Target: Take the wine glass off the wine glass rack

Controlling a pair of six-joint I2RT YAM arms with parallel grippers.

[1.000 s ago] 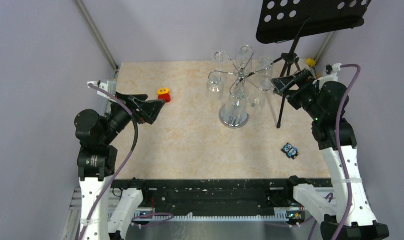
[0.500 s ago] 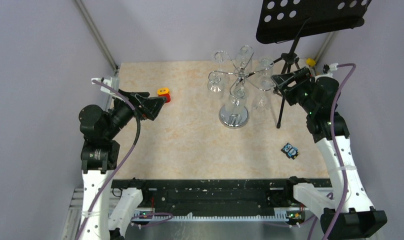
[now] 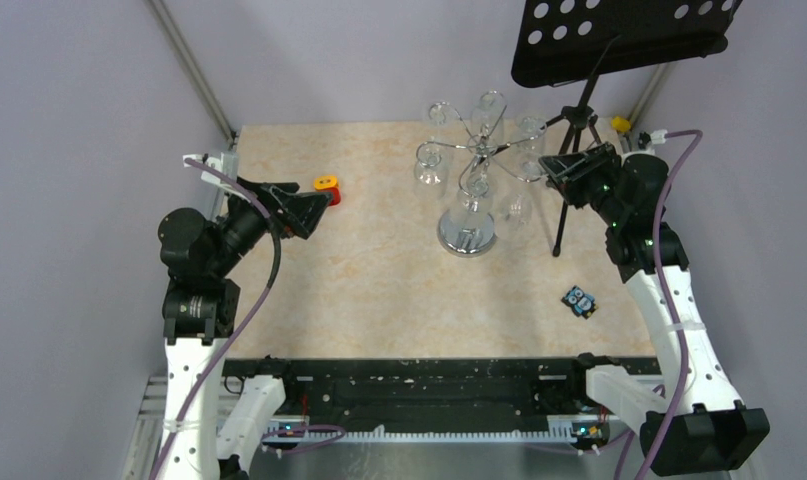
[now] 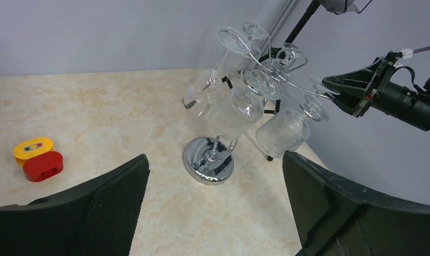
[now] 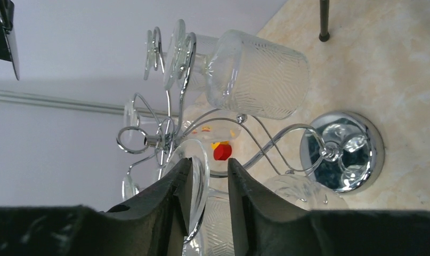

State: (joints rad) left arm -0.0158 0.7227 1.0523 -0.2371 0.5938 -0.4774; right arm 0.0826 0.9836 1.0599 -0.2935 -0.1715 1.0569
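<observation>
Glass (image 5: 201, 176) at three o'clock not yet off the rack (image 5: 343, 152) — right fingers (image 5: 244, 208) narrow round its foot, grip unclear; left fingers (image 4: 111, 208) wide.

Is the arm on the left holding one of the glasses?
No, the left fingers are spread wide with nothing between them, and the glasses hang on the rack beyond them.
</observation>
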